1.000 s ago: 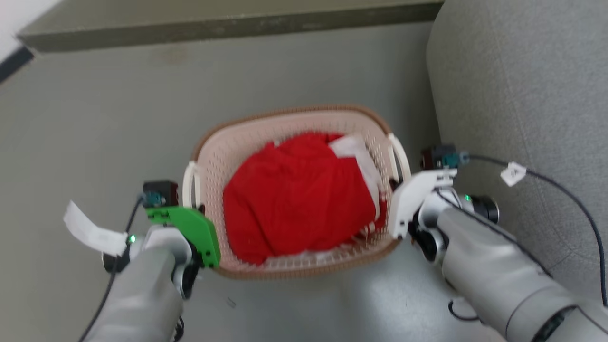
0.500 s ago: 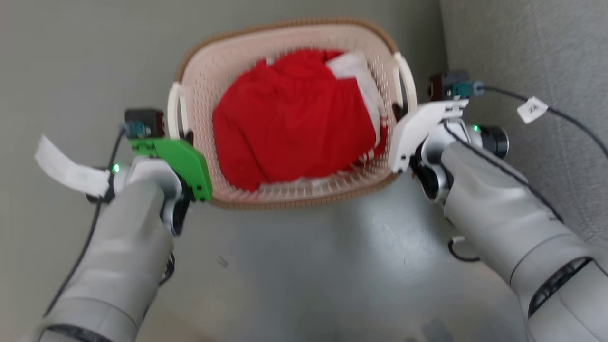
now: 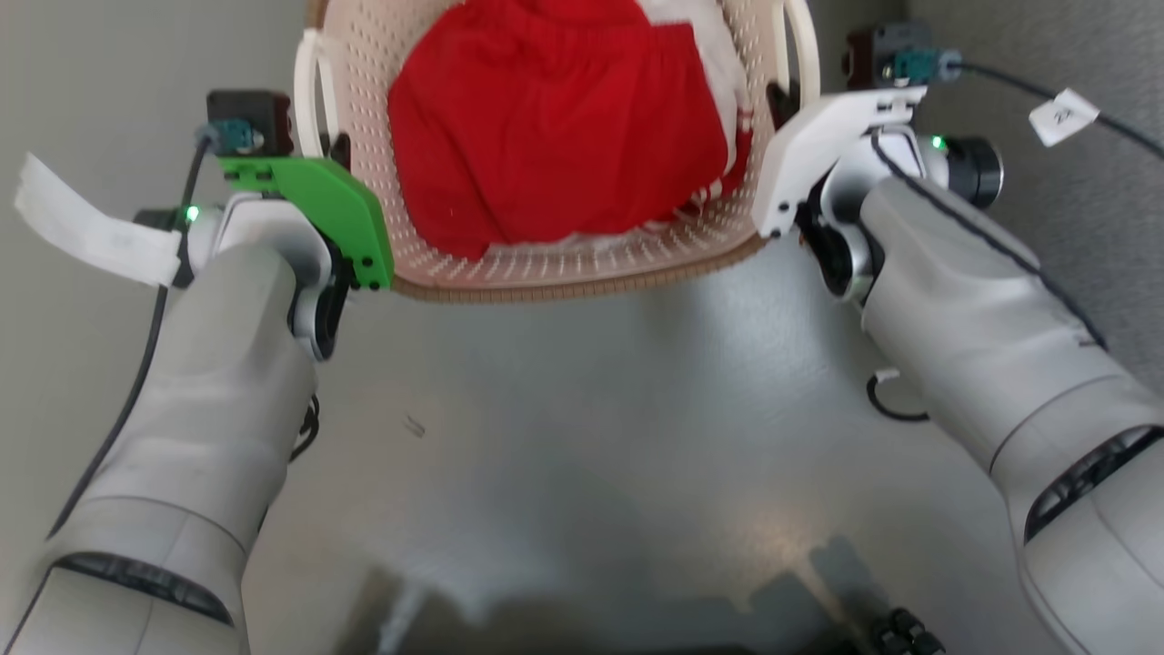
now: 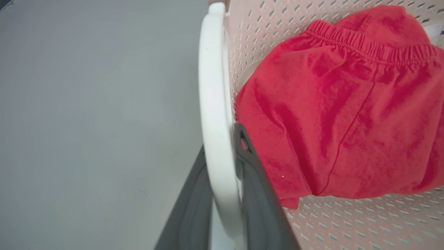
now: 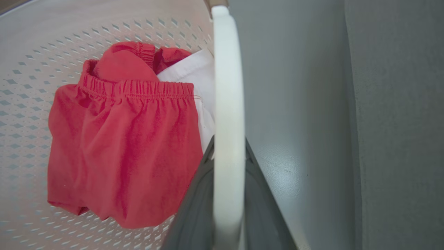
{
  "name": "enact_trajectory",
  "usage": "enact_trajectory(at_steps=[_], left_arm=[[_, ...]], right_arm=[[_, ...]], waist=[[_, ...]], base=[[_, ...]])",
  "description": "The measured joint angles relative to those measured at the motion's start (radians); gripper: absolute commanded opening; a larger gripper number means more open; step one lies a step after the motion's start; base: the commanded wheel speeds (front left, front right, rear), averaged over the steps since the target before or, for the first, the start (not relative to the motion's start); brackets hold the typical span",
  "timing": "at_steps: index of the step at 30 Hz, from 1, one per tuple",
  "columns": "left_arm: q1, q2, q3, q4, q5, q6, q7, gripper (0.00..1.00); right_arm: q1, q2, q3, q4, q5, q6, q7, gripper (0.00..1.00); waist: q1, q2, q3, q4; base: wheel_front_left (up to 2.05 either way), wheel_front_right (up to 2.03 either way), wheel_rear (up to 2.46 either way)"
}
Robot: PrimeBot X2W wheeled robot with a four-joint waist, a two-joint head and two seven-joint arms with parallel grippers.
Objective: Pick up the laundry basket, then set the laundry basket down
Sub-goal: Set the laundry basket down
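The laundry basket (image 3: 564, 266) is cream, perforated and brown-rimmed, and sits at the top of the head view with its far end cut off. Inside lie a red garment (image 3: 555, 118) and a white cloth (image 5: 194, 76). My left gripper (image 3: 338, 150) is shut on the basket's white left handle (image 4: 211, 86), one dark finger on each side of it (image 4: 222, 139). On the opposite side, my right gripper (image 3: 780, 98) is shut on the white right handle (image 5: 227, 69), with its fingers straddling the bar (image 5: 229, 140).
A grey sofa (image 3: 1091, 73) stands close on the right of the basket, also seen in the right wrist view (image 5: 399, 121). Glossy grey floor (image 3: 591, 437) spreads below and to the left. Part of my dark base (image 3: 818, 628) shows at the bottom edge.
The head camera has shifted, so the basket now sits higher in that picture. The basket and both grippers look larger and nearer. Both grips on the handles are unchanged.
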State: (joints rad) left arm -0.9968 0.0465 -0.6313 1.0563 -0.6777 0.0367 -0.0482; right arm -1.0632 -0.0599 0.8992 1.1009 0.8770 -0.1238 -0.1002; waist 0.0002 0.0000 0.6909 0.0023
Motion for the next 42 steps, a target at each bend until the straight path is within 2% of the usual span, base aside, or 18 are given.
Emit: enact_trajectory(at_steps=[18, 25, 42], left_arm=[[-0.161, 0.011, 0.004, -0.007, 0.023, 0.009, -0.019, 0.0], [-0.177, 0.008, 0.001, 0.004, 0.03, 0.009, -0.049, 0.0], [-0.203, 0.002, -0.007, 0.034, 0.032, 0.001, -0.096, 0.0]], right_arm=[[-0.167, -0.006, -0.011, 0.015, -0.025, -0.001, -0.021, 0.0], [-0.181, -0.005, -0.012, 0.03, -0.031, -0.001, -0.046, 0.0], [-0.205, -0.005, -0.012, 0.052, -0.032, -0.001, -0.081, 0.0]], waist=[[-0.0001, 0.0, 0.235, 0.011], [-0.0001, 0.0, 0.314, 0.011], [-0.0002, 0.0, 0.353, 0.012]], base=[[0.0, 0.0, 0.0], [0.0, 0.0, 0.0], [0.0, 0.0, 0.0]])
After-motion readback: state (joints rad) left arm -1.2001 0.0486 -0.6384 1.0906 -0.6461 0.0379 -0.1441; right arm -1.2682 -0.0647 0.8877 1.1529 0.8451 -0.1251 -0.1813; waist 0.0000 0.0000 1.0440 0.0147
